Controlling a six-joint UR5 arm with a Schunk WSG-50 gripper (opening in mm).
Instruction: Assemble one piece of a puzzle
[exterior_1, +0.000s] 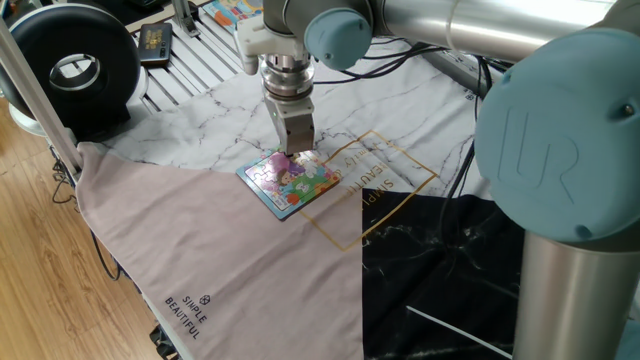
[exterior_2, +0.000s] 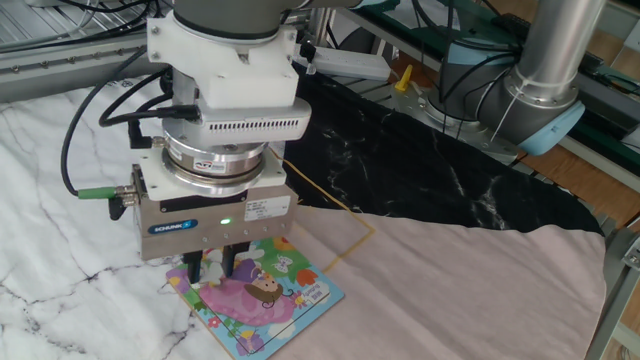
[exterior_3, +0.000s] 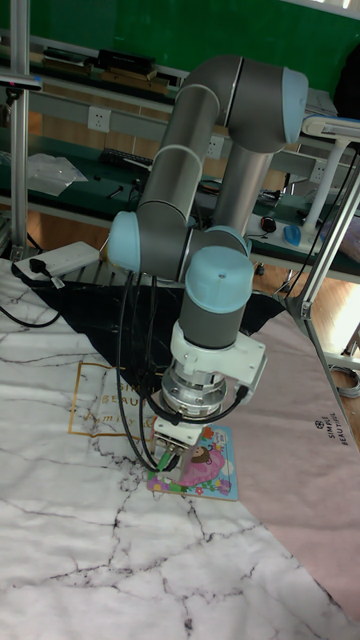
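Note:
The puzzle (exterior_1: 290, 180) is a small blue-rimmed board with a pink and green cartoon picture. It lies on the cloth where the marble print meets the pink fabric, and also shows in the other fixed view (exterior_2: 262, 298) and the tall fixed view (exterior_3: 205, 468). My gripper (exterior_2: 210, 268) hangs upright over the board's far left corner, its fingertips just above the picture. The two dark fingers (exterior_2: 192, 270) stand a narrow gap apart. Something pale shows in that gap, but I cannot tell whether it is the piece or the board's picture. The gripper's body hides that corner.
A black round device (exterior_1: 72, 68) stands at the back left by a metal post (exterior_1: 40, 90). Another colourful board (exterior_1: 235, 12) lies at the far edge. A black cloth (exterior_1: 450, 260) covers the right side. Cables (exterior_2: 100, 110) hang off the gripper.

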